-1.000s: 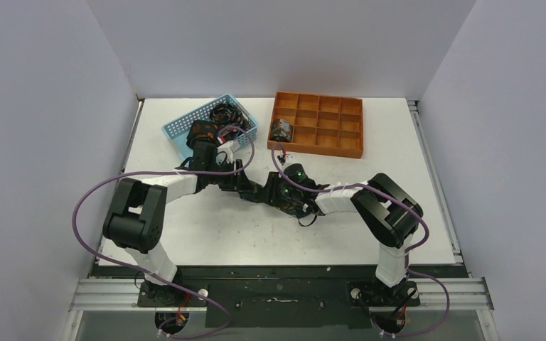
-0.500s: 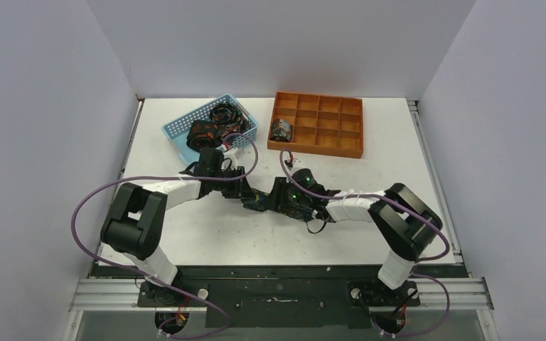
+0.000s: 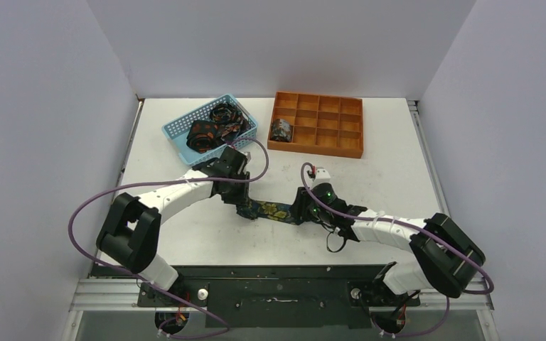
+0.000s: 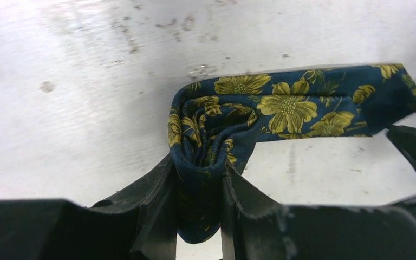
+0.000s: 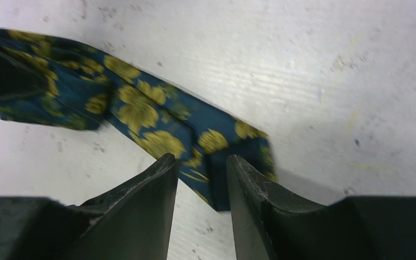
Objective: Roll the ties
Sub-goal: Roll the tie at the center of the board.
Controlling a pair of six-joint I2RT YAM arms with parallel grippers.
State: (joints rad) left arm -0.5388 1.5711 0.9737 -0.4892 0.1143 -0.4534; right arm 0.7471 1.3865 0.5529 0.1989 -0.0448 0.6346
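Note:
A navy tie with yellow flowers [image 3: 271, 210] lies stretched on the table between my two grippers. My left gripper [image 3: 244, 207] is shut on its left end, which is curled into a loose roll [image 4: 206, 130] between the fingers [image 4: 157, 195]. My right gripper [image 3: 303, 212] stands over the tie's flat right end [image 5: 216, 146]; its jaws are slightly apart and the fabric lies on the table between and under them. Several dark ties with orange print [image 3: 206, 133] lie in the basket. One small rolled tie [image 3: 281, 130] sits in a left compartment of the tray.
A light-blue mesh basket [image 3: 174, 129] stands at the back left, just beyond my left arm. An orange compartment tray [image 3: 327, 122] stands at the back centre. Purple cables loop beside both arms. White walls close the table's left, back and right.
Both grippers have moved toward the near edge with the tie. The right gripper has drawn away to the right, and the tie now lies stretched out between them.

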